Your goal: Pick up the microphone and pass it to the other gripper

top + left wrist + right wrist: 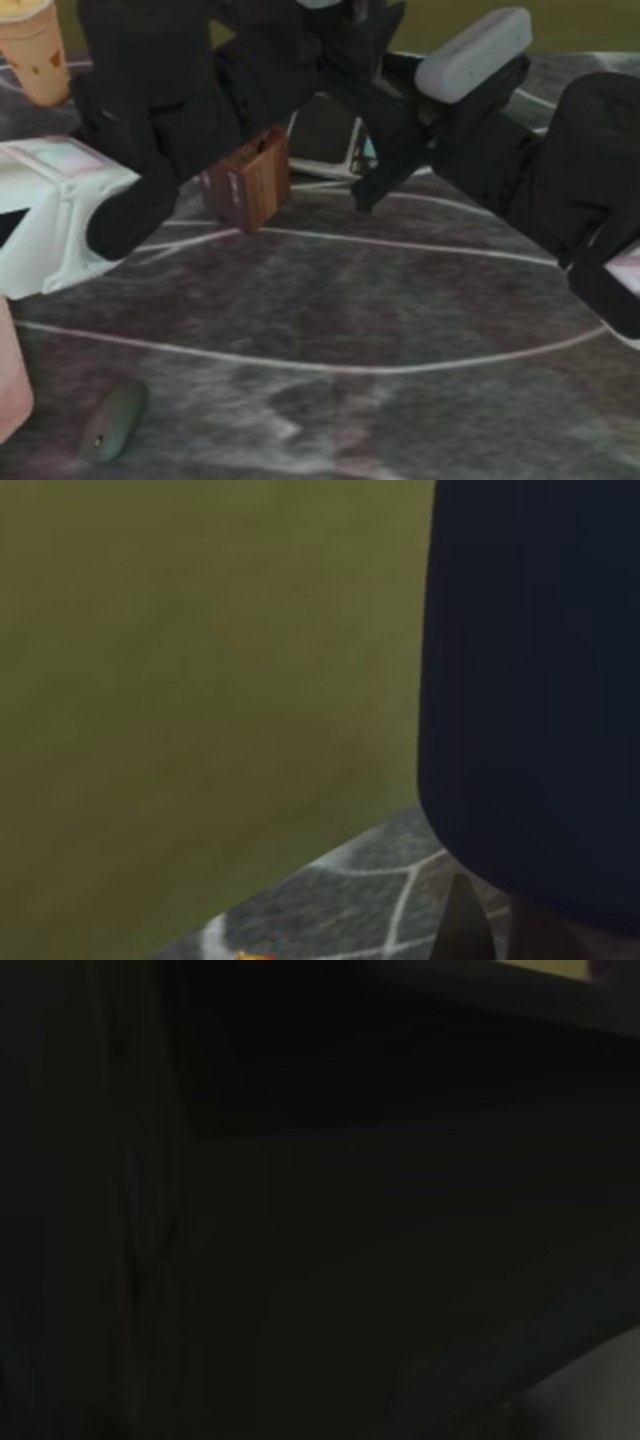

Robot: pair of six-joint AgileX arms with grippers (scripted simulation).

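The microphone's dark blue foam head (530, 680) fills one side of the left wrist view, very close to the camera. Its silver-grey handle is hidden. In the top view the microphone is hidden among the two black arms, which meet over the far middle of the table. My left gripper (345, 40) reaches in from the left to the far edge. My right gripper (395, 160), the other gripper, comes in from the right beneath its pale grey pad (470, 55). What either one holds does not show. The right wrist view is dark.
A brown wooden box (250, 180) stands just left of where the grippers meet, with a dark white-edged case (325, 135) behind it. An orange cup (35, 50) is at the far left, a white part of my left arm at the left edge, and a green mouse (112, 420) at the near left.
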